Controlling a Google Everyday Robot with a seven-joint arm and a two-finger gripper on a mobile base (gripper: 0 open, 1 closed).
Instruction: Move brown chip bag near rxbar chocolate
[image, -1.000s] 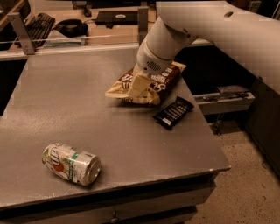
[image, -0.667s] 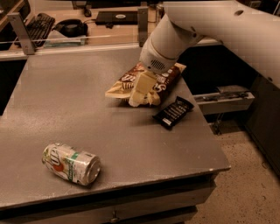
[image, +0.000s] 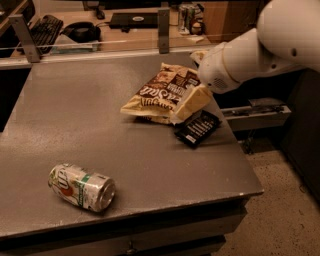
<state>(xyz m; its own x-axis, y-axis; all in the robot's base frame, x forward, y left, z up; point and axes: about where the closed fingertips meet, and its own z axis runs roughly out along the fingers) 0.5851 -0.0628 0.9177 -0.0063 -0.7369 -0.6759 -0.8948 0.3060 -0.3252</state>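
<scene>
Eyes on the far right of the grey speckled tabletop (image: 100, 125). Lying there, flat, lettering up: a large crinkly brown chip bag (image: 159, 94) with tan-yellow ends. Just beside its near right corner, close enough to be touching, though hard to call: a small flat black rxbar chocolate (image: 197, 128) with white lines of text. Looks, going by that, like placement made, release done and withdrawal the step in hand.

To finish it well: lift straight up and clear of the bag before swinging anywhere. No sideways drag, or risk tugging the light foil away from the bar, or shoving the little bar toward the right rim, already close. Worth checking for the bag settling flat rather than sliding.

Now to the cream-coloured gripper (image: 193, 100) at the end of the bulky white arm (image: 240, 60): raised above the bag's right end, moving away to the right. Apart or clamped? Cannot tell from this angle. Touching nothing, as far as visible.

Well apart, at the near left: a dented silver-green soda can (image: 82, 186) on its side, playing no part in this.
</scene>
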